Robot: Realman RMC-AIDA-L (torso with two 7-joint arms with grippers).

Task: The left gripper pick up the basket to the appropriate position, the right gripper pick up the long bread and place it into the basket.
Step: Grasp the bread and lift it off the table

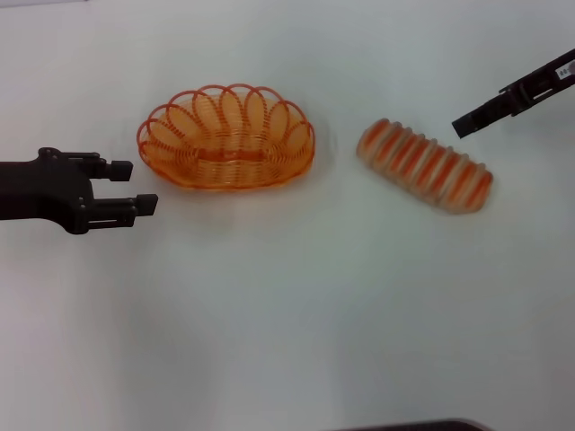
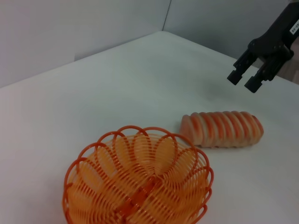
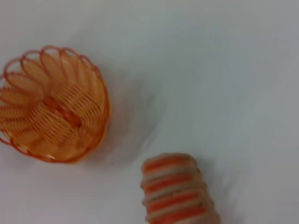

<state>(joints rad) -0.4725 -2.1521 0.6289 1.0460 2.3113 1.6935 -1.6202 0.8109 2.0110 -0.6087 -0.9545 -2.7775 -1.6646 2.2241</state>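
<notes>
You have one basket (image 1: 225,137), one long bread (image 1: 424,165) and two black pincers over a plain white bench (image 1: 287,323). The basket is an oval of orange wire with a looped, scalloped rim and woven bottom, standing empty. Well to its right lies the bread, a pale ridged loaf with orange-brown bands and rounded ends. Your left pincer (image 1: 137,188) hovers just left of the basket, fingers partly open. Your right pincer (image 2: 244,80) hangs beyond the bread, fingers spread wide, holding nothing.
</notes>
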